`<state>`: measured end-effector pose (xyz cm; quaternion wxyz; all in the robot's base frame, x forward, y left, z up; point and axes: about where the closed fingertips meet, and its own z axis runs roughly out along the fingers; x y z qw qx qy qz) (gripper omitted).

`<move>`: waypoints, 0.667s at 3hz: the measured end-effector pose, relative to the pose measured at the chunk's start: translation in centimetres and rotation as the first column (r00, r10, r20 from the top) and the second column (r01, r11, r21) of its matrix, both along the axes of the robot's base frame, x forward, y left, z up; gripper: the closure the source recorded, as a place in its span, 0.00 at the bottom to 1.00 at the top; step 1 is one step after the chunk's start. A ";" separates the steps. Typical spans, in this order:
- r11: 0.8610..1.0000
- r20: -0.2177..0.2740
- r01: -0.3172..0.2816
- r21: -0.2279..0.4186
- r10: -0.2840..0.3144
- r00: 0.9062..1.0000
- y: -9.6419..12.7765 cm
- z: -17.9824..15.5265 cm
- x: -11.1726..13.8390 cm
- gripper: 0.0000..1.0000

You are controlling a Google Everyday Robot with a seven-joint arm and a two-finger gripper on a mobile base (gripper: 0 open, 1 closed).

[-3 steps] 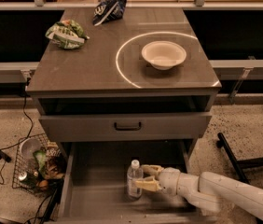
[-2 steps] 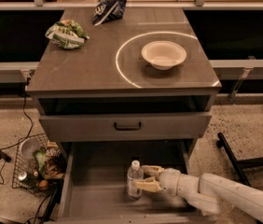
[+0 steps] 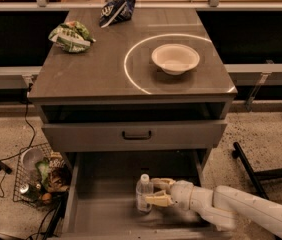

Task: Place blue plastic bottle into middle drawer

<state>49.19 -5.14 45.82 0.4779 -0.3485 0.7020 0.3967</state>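
Observation:
The blue plastic bottle point(image 3: 142, 195), clear with a white cap, stands upright on the floor of the open middle drawer point(image 3: 106, 211), the deep grey box pulled out at the bottom of the cabinet. My gripper point(image 3: 152, 192) reaches in from the right on a white arm, and its yellowish fingers point(image 3: 159, 200) are opening at the bottle's right side. The bottle sits a little right of the drawer's centre.
A shallower drawer with a dark handle point(image 3: 136, 134) is slightly out above the open one. On the countertop are a white bowl point(image 3: 175, 58), a green snack bag point(image 3: 71, 35) and a dark blue-and-white bag point(image 3: 116, 9). A wire basket of items point(image 3: 38, 179) stands on the floor at left.

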 end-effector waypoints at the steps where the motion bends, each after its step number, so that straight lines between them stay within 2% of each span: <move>1: 1.000 0.000 -0.004 0.002 0.004 1.000 0.3 0.0 0.0 0.43; 2: 1.000 0.000 -0.007 0.004 0.007 1.000 0.4 0.1 0.0 0.20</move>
